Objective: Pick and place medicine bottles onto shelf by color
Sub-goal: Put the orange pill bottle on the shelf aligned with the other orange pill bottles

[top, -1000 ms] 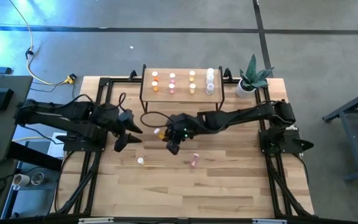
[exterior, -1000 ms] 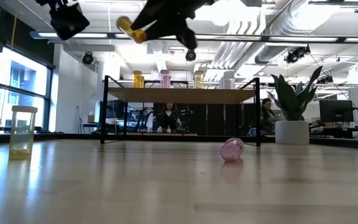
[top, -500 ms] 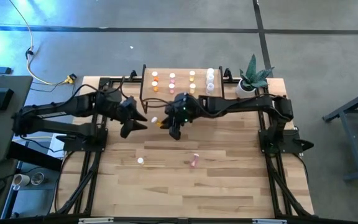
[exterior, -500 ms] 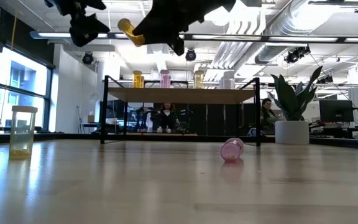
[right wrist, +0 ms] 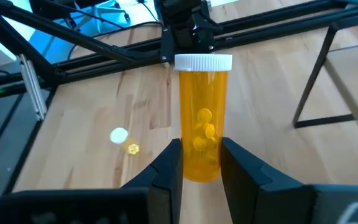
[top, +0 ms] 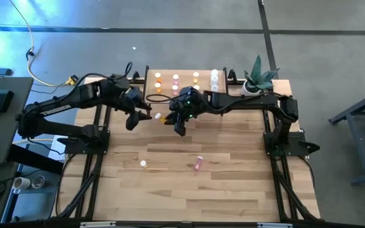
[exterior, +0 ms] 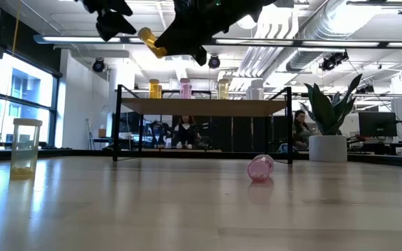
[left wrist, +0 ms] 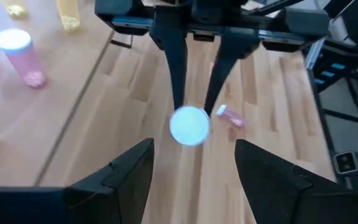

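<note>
Wood tabletop [top: 233, 183] first: nearest to us in the low view we see a clear bottle with yellow contents [exterior: 25, 147] standing upright at the left, and farther in a pink bottle [exterior: 260, 167] lying on its side. From above we mark the same two as a small white-capped bottle [top: 143, 163] and the pink one [top: 198, 163], well apart from each other on the open boards. Above mid-table, the right gripper [top: 173, 121] is clamped tight on an orange pill bottle with a white cap [right wrist: 201, 118]; the right wrist view shows both fingers [right wrist: 169, 162] pressed on its lower body, cap pointing away from the wrist. In the low view the bottle [exterior: 152, 42] hangs tilted high over the table, in front of the shelf. Facing it, the left gripper [top: 146, 113] has its fingers half open and grips nothing; in the left wrist view we see the white cap [left wrist: 189, 125] end-on between the right arm's fingers, just beyond the left's own fingertips [left wrist: 129, 171]. Farther back stands the shelf [top: 182, 95], light wood on black legs, with orange, pink, yellow and clear bottles [top: 175, 83] standing in rows by colour on top. Beyond its right end sits a potted plant [top: 256, 79]. In the room behind, the low view shows a seated person [exterior: 185, 132].
</note>
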Available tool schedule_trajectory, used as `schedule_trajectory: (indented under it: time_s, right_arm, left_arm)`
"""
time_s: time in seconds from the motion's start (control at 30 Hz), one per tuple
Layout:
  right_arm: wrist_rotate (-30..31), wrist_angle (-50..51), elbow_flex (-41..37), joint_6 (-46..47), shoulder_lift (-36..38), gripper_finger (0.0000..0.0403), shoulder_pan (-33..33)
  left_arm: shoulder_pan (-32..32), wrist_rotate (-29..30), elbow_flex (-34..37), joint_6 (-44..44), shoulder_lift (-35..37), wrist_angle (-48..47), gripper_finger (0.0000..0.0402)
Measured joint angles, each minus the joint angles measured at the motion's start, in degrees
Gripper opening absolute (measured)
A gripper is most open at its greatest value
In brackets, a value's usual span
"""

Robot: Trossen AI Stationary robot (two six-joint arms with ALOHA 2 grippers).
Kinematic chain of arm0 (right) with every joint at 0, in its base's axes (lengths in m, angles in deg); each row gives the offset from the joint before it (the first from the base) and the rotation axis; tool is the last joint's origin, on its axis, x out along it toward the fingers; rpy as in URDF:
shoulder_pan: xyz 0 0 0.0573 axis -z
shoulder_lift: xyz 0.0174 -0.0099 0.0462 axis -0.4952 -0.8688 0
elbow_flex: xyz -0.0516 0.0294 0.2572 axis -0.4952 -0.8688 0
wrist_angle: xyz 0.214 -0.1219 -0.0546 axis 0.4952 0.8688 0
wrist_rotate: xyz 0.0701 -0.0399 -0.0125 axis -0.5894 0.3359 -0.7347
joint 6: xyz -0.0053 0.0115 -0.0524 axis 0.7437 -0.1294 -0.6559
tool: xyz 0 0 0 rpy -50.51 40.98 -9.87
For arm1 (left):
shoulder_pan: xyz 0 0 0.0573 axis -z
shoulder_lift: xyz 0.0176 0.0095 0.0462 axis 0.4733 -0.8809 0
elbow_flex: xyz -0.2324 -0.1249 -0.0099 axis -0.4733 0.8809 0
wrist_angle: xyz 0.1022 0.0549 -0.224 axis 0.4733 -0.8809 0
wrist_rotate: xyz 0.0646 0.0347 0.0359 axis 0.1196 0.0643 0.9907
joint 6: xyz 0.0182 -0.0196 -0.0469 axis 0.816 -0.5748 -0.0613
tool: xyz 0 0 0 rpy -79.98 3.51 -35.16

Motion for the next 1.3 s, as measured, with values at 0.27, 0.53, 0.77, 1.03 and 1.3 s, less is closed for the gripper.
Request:
schedule_trajectory:
  time_s: [0.27,0.53,0.77,1.03,1.3]
  right_arm:
    - [-0.18,0.02,0.00,-4.86,-0.02,0.0074,1.79]
    - [-1.68,0.26,0.00,-6.13,-0.02,0.0074,2.72]
    - [-1.90,0.26,0.00,-6.13,-0.02,0.0074,2.70]
    - [-1.90,0.28,0.00,-6.00,-0.02,0.0074,2.70]
    - [-1.91,0.24,0.00,-5.97,-0.02,0.0074,2.70]
  left_arm:
    - [-0.76,0.01,-2.83,3.38,-7.38,-0.32,0.0215]
    - [-0.69,-0.26,-2.90,3.33,-10.20,0.88,0.0215]
    - [-0.62,-0.22,-2.94,1.31,-10.42,4.97,0.0215]
    - [-0.62,-0.07,-2.94,0.79,-10.42,4.39,0.0198]
    - [-0.62,-0.09,-2.94,0.13,-10.42,4.35,0.0154]
